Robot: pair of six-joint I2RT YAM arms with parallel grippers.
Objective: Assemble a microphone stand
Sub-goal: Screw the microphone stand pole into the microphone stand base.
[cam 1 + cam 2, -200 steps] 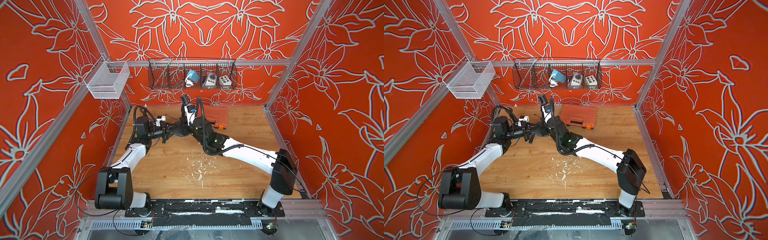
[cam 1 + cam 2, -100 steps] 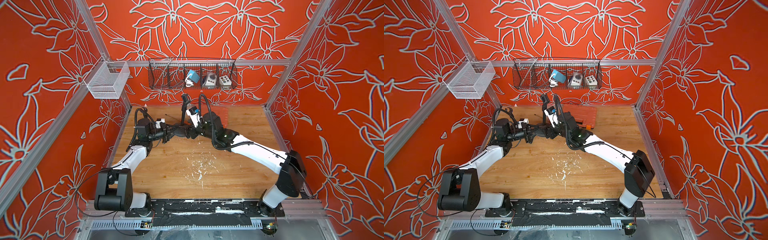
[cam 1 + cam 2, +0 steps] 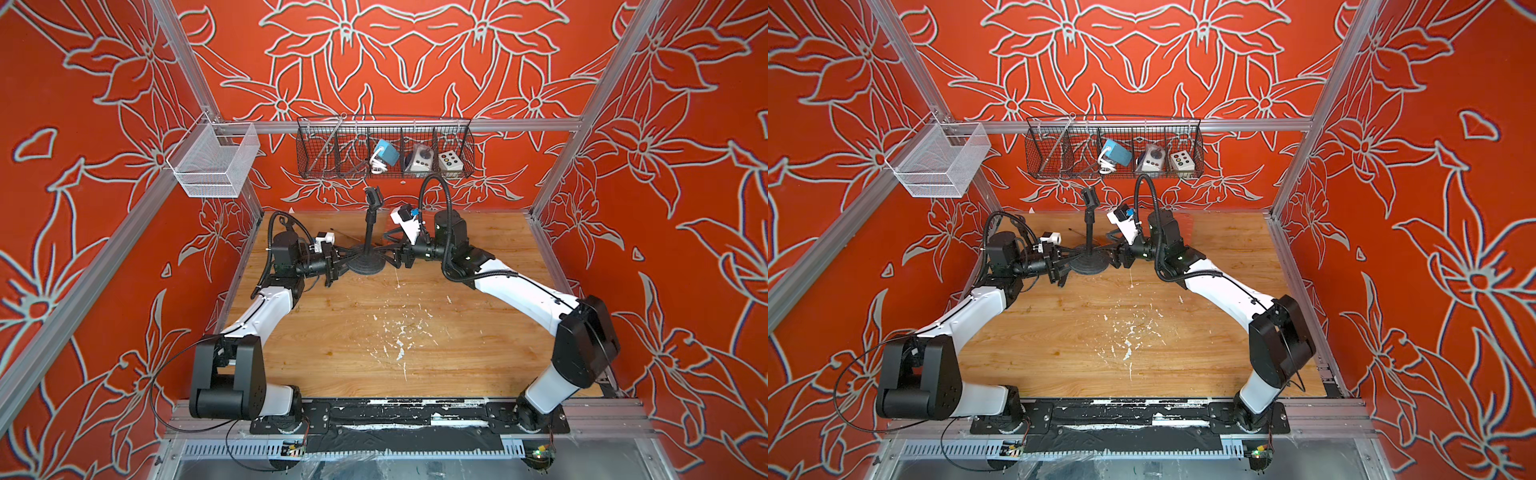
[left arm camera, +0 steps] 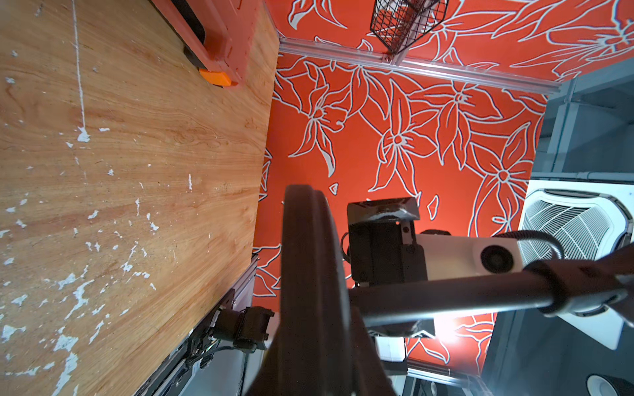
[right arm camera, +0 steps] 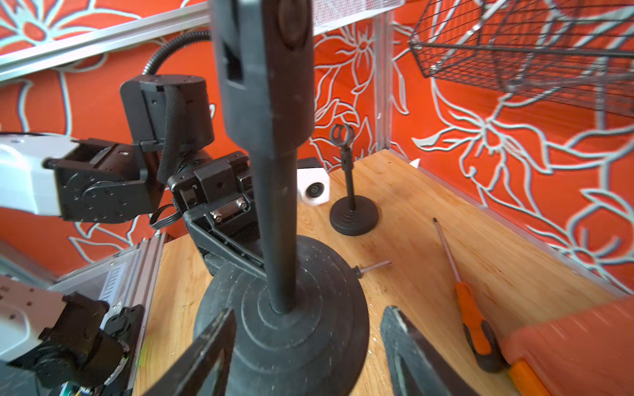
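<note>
Left gripper (image 3: 344, 262) clenched on stand base (image 3: 360, 268), right gripper (image 3: 390, 256) released (jaws apart), wire basket (image 3: 320, 160) holding 3 devices (image 3: 386, 151)

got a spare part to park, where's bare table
Widest bare patch: table middle between both arms, out to the front rail. Another strip between right arm and right wall. Crowded at the back: microphone stand, left end effector, right end effector, screwdriver, orange case.

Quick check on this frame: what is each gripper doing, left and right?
Left gripper: shut on the rim of the stand base.
Right gripper: open, fingers either side of the stand base, not gripping.
</note>
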